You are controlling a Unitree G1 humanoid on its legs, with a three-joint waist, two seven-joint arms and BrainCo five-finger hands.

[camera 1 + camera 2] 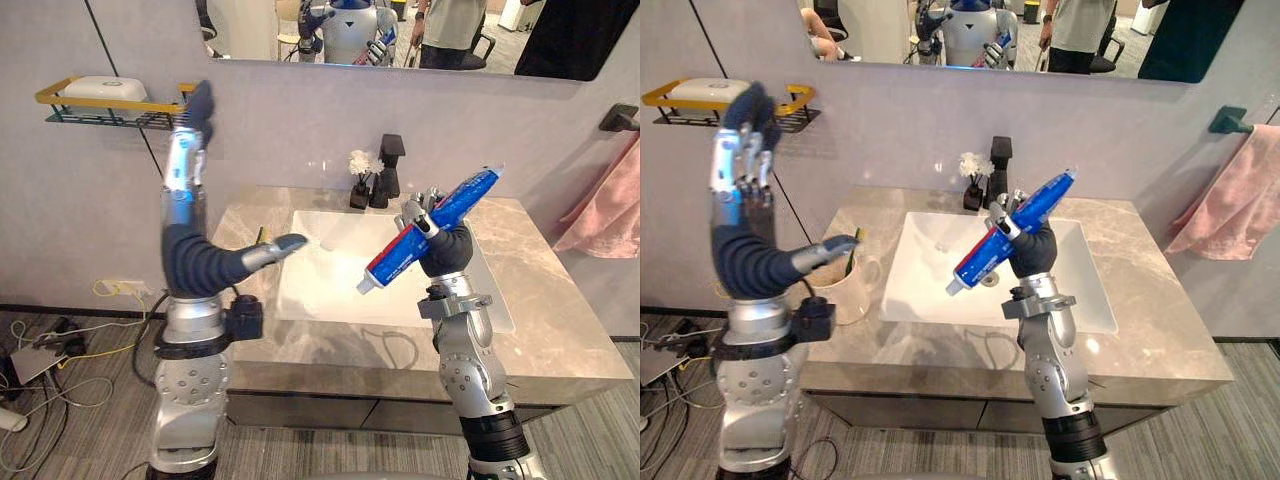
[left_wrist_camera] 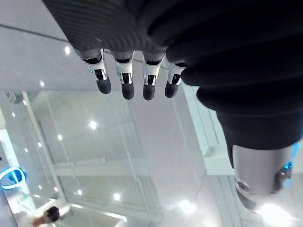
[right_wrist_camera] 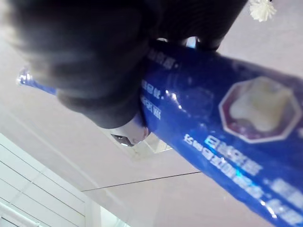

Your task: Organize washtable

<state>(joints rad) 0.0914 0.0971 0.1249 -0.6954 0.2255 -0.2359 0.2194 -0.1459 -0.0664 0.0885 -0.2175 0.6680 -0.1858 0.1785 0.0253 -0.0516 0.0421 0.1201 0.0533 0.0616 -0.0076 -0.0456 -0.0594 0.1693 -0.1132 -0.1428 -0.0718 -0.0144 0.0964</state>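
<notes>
Holding toothpaste [image 1: 392,257] aslant — right hand [image 1: 447,251] upraised.

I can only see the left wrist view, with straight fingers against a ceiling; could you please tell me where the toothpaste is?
Observer: The right hand grips the toothpaste tube, tilted, above the sink basin.
Operator: Is there a cup that could take it?
Observer: A cream mug stands on the counter, left of the basin.
Operator: And where is my left hand?
Observer: The left hand is raised, fingers up, in front of the wall shelf.
</notes>
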